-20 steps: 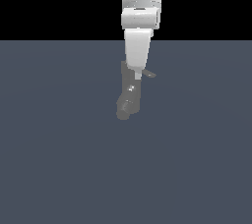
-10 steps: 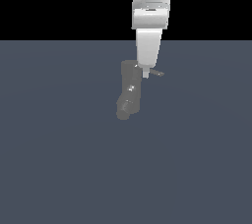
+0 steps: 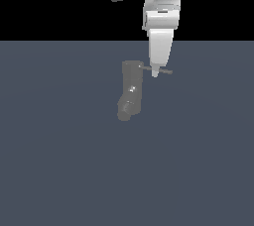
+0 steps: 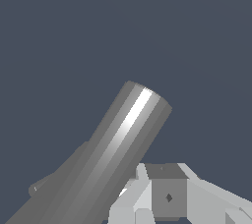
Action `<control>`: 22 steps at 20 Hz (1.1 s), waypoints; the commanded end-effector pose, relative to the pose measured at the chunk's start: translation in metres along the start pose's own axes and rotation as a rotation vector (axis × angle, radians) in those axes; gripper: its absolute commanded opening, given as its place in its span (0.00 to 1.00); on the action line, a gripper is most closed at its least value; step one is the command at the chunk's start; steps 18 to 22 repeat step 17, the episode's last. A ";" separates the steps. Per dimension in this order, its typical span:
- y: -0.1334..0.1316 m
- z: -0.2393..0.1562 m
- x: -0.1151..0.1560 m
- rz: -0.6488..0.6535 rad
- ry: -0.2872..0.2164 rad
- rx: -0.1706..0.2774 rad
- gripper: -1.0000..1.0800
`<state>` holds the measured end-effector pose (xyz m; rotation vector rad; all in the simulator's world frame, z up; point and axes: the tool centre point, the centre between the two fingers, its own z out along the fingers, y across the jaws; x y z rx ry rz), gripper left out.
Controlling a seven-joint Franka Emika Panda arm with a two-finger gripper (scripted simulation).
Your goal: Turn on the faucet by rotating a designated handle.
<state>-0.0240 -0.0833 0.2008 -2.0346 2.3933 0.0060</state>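
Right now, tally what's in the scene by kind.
Faucet: 1
Handle: 1
Gripper: 1
Floor: 1
Total: 4

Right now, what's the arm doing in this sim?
A single Panda arm is working a small grey faucet standing on a flat dark surface. Its gripper hangs from above, tip at the thin handle that sticks out of the faucet's top toward the exterior view's right. Finger state isn't readable in either view. The handle appears to have been rotated from where it was earlier.
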 end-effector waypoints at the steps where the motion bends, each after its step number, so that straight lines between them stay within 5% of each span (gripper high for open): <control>1: -0.007 0.000 0.012 0.010 0.002 0.003 0.00; 22: -0.038 0.000 0.049 0.022 0.003 0.003 0.00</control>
